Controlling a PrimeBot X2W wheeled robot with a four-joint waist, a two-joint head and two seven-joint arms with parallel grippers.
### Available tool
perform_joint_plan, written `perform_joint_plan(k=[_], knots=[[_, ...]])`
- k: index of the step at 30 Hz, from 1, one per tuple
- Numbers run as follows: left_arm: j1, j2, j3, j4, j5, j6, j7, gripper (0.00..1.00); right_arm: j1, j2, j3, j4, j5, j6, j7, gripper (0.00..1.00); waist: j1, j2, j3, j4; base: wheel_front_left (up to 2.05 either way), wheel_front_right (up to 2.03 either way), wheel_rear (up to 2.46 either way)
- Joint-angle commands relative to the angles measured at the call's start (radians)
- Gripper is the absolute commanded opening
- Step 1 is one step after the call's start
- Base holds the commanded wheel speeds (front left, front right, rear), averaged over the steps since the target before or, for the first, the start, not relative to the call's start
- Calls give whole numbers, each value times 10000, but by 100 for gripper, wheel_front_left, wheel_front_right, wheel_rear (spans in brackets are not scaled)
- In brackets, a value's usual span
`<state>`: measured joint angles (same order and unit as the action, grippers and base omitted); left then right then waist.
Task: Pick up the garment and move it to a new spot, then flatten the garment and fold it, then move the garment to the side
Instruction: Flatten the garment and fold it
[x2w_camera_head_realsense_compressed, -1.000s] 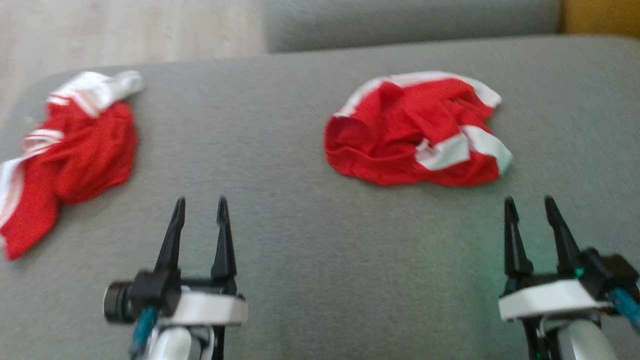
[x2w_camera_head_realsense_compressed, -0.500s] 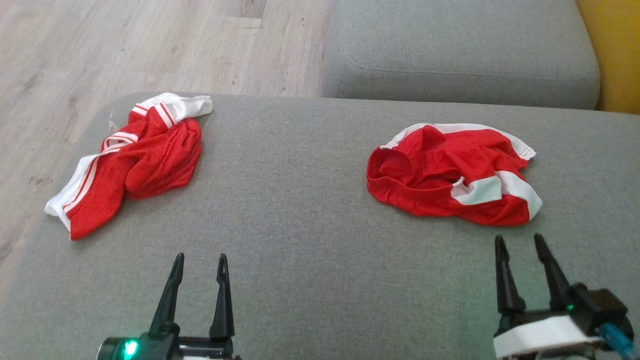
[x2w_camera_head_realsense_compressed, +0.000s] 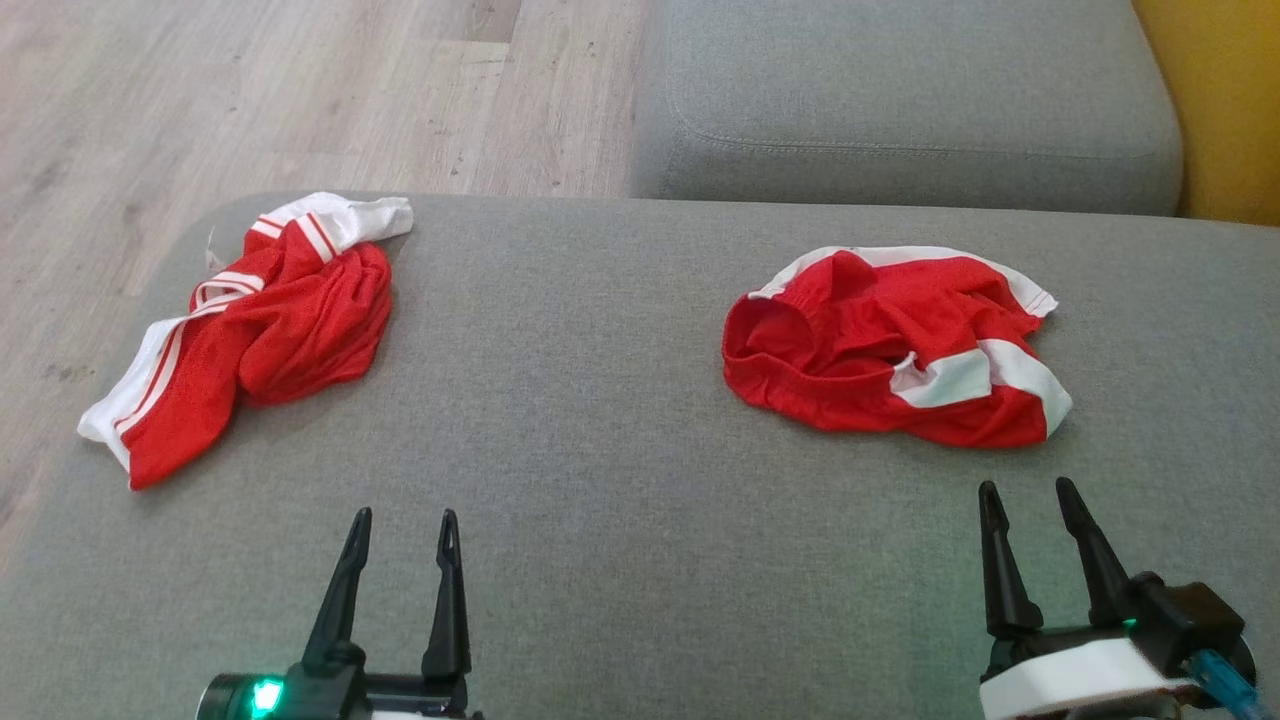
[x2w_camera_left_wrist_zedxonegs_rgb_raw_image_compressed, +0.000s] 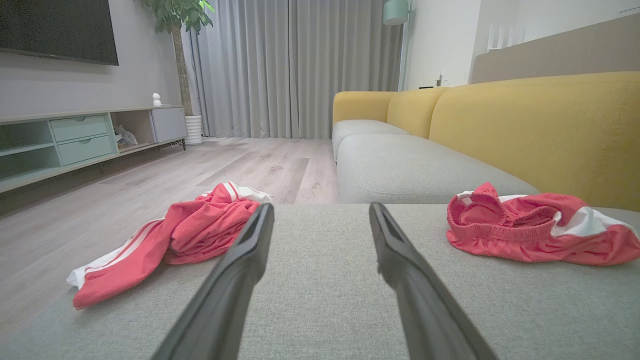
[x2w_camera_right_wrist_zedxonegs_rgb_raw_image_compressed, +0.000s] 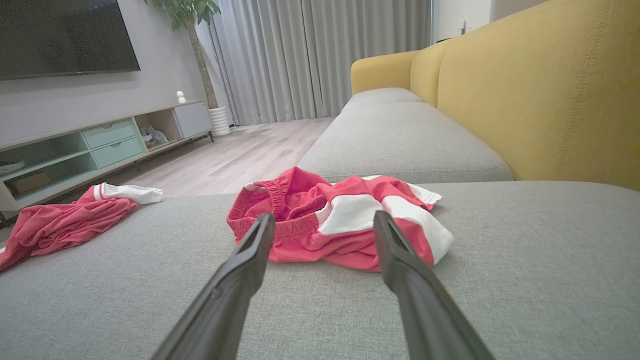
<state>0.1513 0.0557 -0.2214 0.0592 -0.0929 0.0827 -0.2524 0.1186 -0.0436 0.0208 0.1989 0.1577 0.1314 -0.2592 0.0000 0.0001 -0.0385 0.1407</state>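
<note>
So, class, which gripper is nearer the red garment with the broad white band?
Right. The right gripper is open, just short of that garment and pointing at its near edge. The left gripper is far off to its left, over bare grey cushion.

No text, brand, number or sign is readable anywhere (red garment (x2w_camera_head_realsense_compressed: 885, 345) shows plain white bands, TV screen (x2w_camera_left_wrist_zedxonegs_rgb_raw_image_compressed: 55, 30) dark).

Grey seat cushion (x2w_camera_head_realsense_compressed: 600, 480) spread across foreground; second grey cushion (x2w_camera_head_realsense_compressed: 900, 100) set just beyond it. Yellow backrest (x2w_camera_left_wrist_zedxonegs_rgb_raw_image_compressed: 540, 130) seen along right. Pale wood floor (x2w_camera_head_realsense_compressed: 250, 90) laid at left. Dark TV (x2w_camera_left_wrist_zedxonegs_rgb_raw_image_compressed: 55, 27) mounted above low console (x2w_camera_left_wrist_zedxonegs_rgb_raw_image_compressed: 75, 142). Potted plant (x2w_camera_left_wrist_zedxonegs_rgb_raw_image_compressed: 175, 12) placed beside grey curtains (x2w_camera_left_wrist_zedxonegs_rgb_raw_image_compressed: 290, 65).
</note>
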Motion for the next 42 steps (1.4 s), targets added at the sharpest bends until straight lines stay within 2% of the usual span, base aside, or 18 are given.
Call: perform_joint_plan(k=[1, 13, 23, 27, 33, 42], knots=[[-475, -53, 310, -250, -8, 53, -93, 100, -218, -66, 234, -256, 86, -7, -26, 100, 0, -1, 3, -12, 0, 0, 0], [-591, -54, 272, -197, -32, 135, -93, 100, -310, -66, 292, -154, 136, -7, -26, 100, 0, -1, 89, -135, 0, 0, 0], [-1299, -54, -259, 184, 99, -233, -93, 100, -574, -66, 743, -361, 220, -7, -26, 100, 0, -1, 491, -1105, 0, 0, 0], [-2188, -54, -765, 729, 282, -609, -93, 100, -852, -66, 1124, -483, 186, -7, -26, 100, 0, -1, 1001, -1801, 0, 0, 0], [-4140, -54, -1664, 2285, 522, -1148, -93, 100, -1371, -66, 1283, -698, 232, -7, -26, 100, 0, -1, 2021, -2789, 0, 0, 0], [-7278, -54, -3405, 4935, 184, -1573, 268, 100, -1945, -66, 1046, -972, 247, -7, -26, 100, 0, -1, 3329, -3854, 0, 0, 0]])
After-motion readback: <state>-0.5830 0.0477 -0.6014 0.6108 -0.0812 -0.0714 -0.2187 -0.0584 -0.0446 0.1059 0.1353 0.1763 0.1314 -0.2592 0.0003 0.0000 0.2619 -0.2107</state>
